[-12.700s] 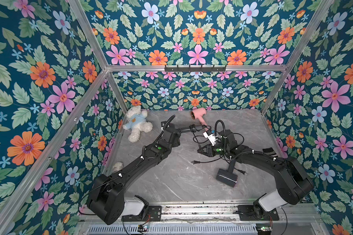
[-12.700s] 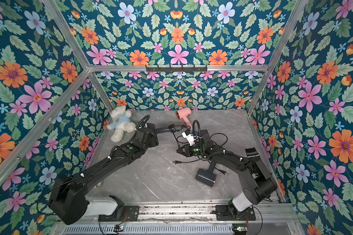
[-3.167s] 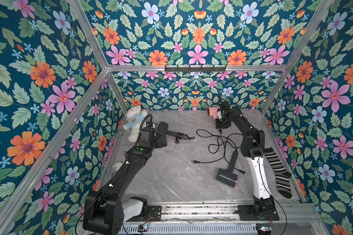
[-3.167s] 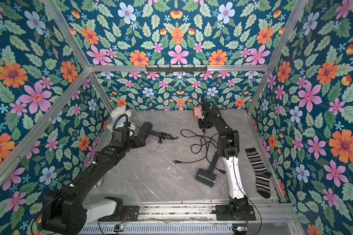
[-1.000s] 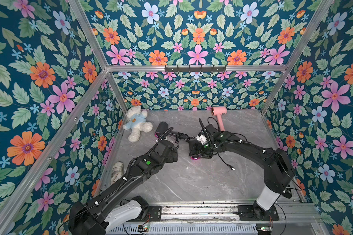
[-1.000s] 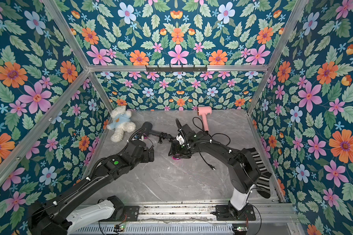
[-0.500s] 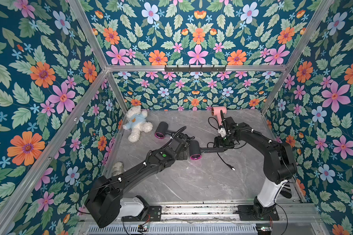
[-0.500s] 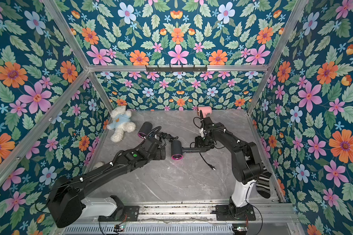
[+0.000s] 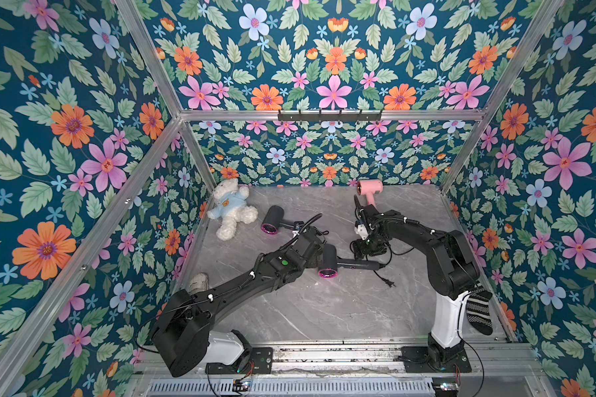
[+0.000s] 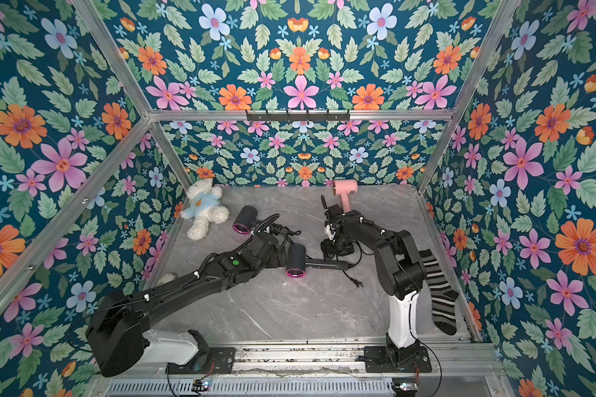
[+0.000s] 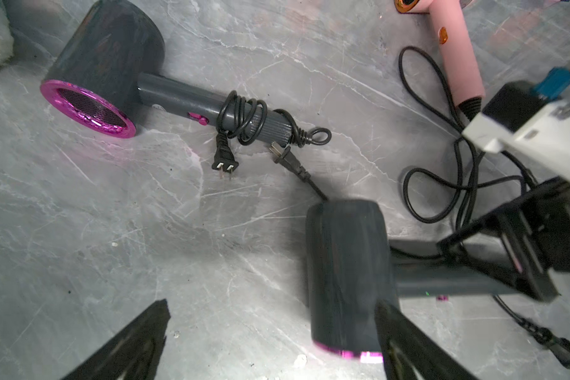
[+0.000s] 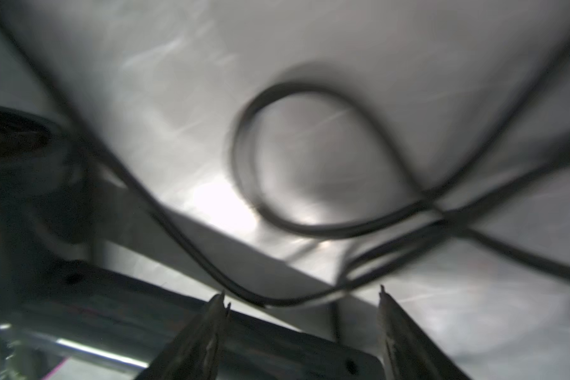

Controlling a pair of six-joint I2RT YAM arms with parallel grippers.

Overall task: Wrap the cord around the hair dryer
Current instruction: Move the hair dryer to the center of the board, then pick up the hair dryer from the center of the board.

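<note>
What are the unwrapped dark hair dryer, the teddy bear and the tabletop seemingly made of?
Unwrapped dark hair dryer: probably matte grey plastic; shiny magenta rim, perhaps plated. Teddy bear: fluffy white plush, blue cloth shirt. Tabletop: grey marble look, white veins, soft sheen; stone or print, unclear.

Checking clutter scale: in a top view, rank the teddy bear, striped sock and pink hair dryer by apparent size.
Largest: teddy bear and striped sock, about alike; the sock lies nearer the camera, so unranked.
Smallest: pink hair dryer.
</note>
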